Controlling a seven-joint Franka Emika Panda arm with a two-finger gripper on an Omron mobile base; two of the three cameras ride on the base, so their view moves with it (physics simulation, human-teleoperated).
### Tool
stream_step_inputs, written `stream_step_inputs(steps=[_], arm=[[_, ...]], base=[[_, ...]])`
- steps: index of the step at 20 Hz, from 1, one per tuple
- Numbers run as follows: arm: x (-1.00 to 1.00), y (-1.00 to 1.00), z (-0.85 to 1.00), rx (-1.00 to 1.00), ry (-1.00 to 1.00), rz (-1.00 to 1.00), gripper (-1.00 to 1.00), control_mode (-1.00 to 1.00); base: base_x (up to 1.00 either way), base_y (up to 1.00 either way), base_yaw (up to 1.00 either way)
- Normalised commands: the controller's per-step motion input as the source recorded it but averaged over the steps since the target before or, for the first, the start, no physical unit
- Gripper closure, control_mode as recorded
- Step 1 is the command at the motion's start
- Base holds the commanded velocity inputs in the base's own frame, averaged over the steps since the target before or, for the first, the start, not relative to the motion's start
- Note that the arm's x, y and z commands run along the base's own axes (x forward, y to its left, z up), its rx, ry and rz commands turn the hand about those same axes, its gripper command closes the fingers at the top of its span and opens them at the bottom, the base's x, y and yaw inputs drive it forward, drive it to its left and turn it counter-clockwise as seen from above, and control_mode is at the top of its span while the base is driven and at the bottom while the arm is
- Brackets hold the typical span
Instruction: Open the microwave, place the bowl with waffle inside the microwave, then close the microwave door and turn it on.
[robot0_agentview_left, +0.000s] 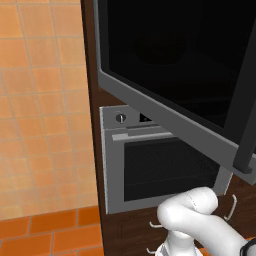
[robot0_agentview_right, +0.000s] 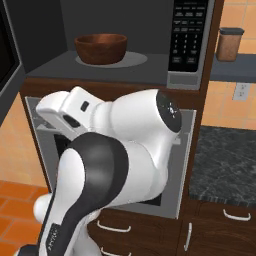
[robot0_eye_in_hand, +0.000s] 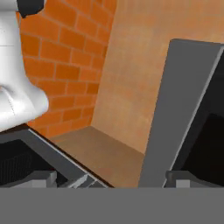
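The microwave (robot0_agentview_right: 150, 65) stands open, its keypad (robot0_agentview_right: 187, 35) on the right side. A brown bowl (robot0_agentview_right: 100, 48) sits on the round plate inside; what it holds is hidden by its rim. The microwave door (robot0_agentview_left: 150, 65), black glass in a grey frame, is swung out wide, with its black bar handle (robot0_agentview_left: 247, 125) at the free edge. In the hand view the door (robot0_eye_in_hand: 175, 109) shows edge-on at the right. My gripper (robot0_eye_in_hand: 109, 181) is open, its fingertips far apart with nothing between them, low beside the door and pointing at the tiled wall.
The grey oven (robot0_agentview_left: 160, 165) with a round knob (robot0_agentview_left: 120, 118) sits under the microwave, partly behind my arm (robot0_agentview_right: 125, 150). Wooden drawers (robot0_agentview_right: 225, 220) lie below. A dark stone counter (robot0_agentview_right: 225, 160) is at the right, with a brown jar (robot0_agentview_right: 230, 45) on a shelf above it.
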Motion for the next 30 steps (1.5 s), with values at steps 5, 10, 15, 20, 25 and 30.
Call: stream_step_inputs(steps=[5,10,15,20,25,30], arm=[[-0.84,0.73,0.26,0.00,0.11,0.13,-1.00,-1.00],[-0.75,0.78,0.38,-0.01,0.13,0.18,-1.00,-1.00],[-0.97,0.59,0.28,-0.13,0.07,0.35,-1.00,-1.00],[-0.71,0.65,0.26,-0.14,0.02,0.27,-1.00,-1.00],[0.11,0.87,-0.24,-0.01,-0.20,-0.44,-1.00,-1.00],[0.18,0.21,-0.16,0.00,-0.23,-0.94,-1.00,-1.00]], base=[[0.00,0.00,0.00],[0.00,0.00,0.00],[0.00,0.00,0.00],[0.00,0.00,0.00],[0.00,0.00,0.00],[0.00,0.00,0.00]])
